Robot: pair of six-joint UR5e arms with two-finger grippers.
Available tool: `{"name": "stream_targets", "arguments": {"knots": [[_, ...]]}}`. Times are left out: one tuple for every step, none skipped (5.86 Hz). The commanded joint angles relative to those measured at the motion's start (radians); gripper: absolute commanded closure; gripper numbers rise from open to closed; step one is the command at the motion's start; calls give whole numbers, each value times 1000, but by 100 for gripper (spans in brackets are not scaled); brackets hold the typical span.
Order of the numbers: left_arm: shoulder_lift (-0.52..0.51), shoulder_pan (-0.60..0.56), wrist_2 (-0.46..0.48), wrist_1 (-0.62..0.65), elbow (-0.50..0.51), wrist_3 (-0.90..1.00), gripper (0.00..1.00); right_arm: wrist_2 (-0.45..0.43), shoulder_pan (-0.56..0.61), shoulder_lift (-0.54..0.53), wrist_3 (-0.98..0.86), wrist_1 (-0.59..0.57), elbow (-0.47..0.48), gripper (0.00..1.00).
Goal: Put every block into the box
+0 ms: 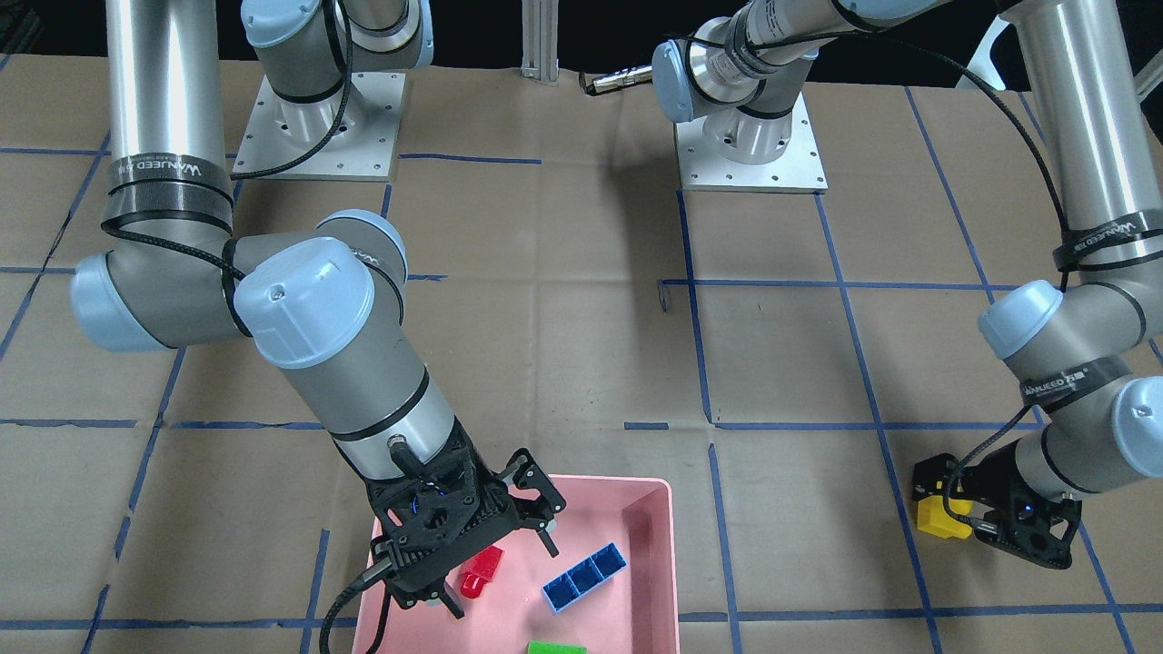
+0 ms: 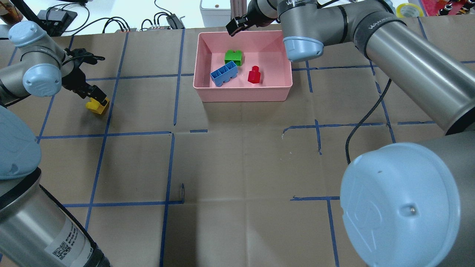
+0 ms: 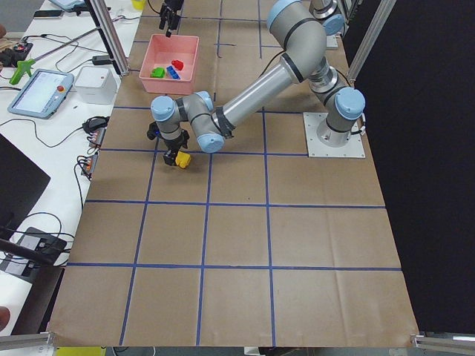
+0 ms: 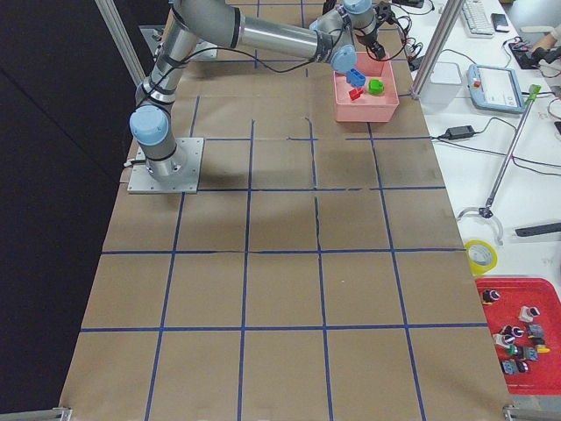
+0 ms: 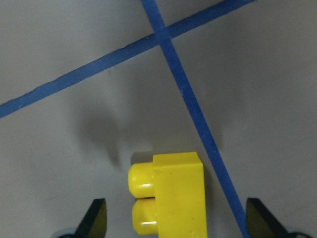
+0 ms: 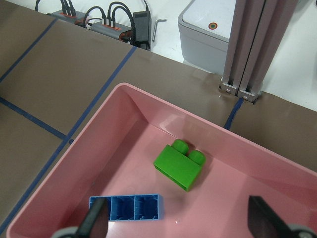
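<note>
Three blocks already lie in the box [image 2: 241,88]: green [image 2: 233,57], blue [image 2: 224,73] and red [image 2: 254,75]. Only the yellow block [image 5: 173,193] is out on the surface, well apart from the box, so the task looks about three parts done.

The left pincer [image 2: 97,98] is directly over the yellow block and is clearly the nearer one. In its wrist view the fingers [image 5: 96,220] are spread wide, one on each side of the block and touching neither face. The block lies on its side. Its studs point to 9 o'clock and its long axis runs from 12 to 6, so the jaws would close across the short width. It sits a little closer to the 9 o'clock finger. The tips are cut off by the frame edge, but they are probably not yet low enough to bracket it, though that is not certain.

The right pincer [image 2: 236,25] hangs over the far rim of the box, spread and holding nothing.

In the overhead view the box lies at about 3 o'clock from the yellow block, a shade toward 2. That is the carry direction once the block is gripped.
</note>
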Motion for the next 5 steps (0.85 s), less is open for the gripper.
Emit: {"name": "stream_targets", "arguments": {"knots": [[-4, 8, 1, 9, -35, 2, 4, -5, -24, -56, -17, 315, -1, 0], [-2, 8, 1, 11, -32, 5, 23, -18, -72, -145, -23, 612, -1, 0], [-4, 8, 3, 11, -18, 6, 41, -164, -102, -226, -17, 700, 1, 0], [-4, 8, 4, 11, -3, 4, 58, -330, -106, -323, 10, 818, 3, 0], [-4, 8, 4, 11, 1, 2, 72, -315, -101, -421, 141, 944, 4, 0]]}}
